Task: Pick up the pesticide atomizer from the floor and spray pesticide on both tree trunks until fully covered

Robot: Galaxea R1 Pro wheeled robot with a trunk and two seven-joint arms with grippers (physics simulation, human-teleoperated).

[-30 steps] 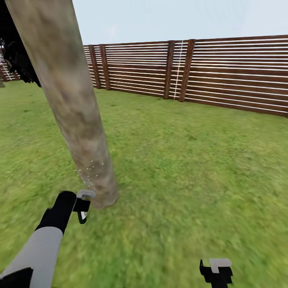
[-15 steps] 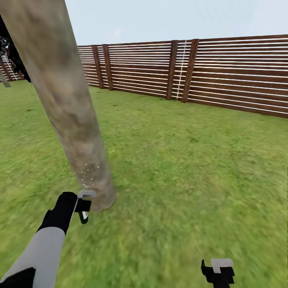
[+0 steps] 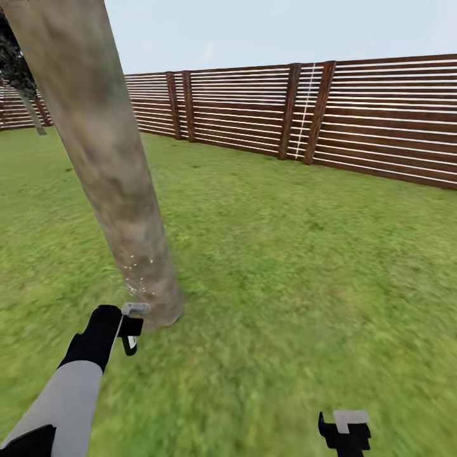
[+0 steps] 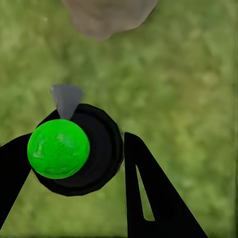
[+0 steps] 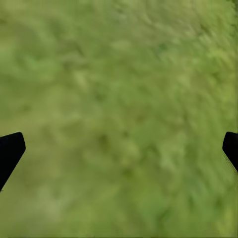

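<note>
Spraying step, by judgement: the left gripper [image 3: 130, 327] is closed on the pesticide atomizer [image 4: 74, 148], held low just beside the base of the tree trunk [image 3: 108, 158], where pale droplets speckle the bark. Next, the nozzle probably needs raising to cover higher bark. The right gripper [image 5: 119, 148] hangs wide open and empty over the floor [image 3: 304, 266].

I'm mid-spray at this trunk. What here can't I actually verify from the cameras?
- Far side of the tree trunk: hidden by the trunk itself in the head view, so full coverage is unknown.
- Trunk top and foliage: cut off by the head view's upper edge.
- Atomizer body: seen end-on in the left wrist view; the left gripper flanks it.
- Spray specks: too small to judge.
</note>
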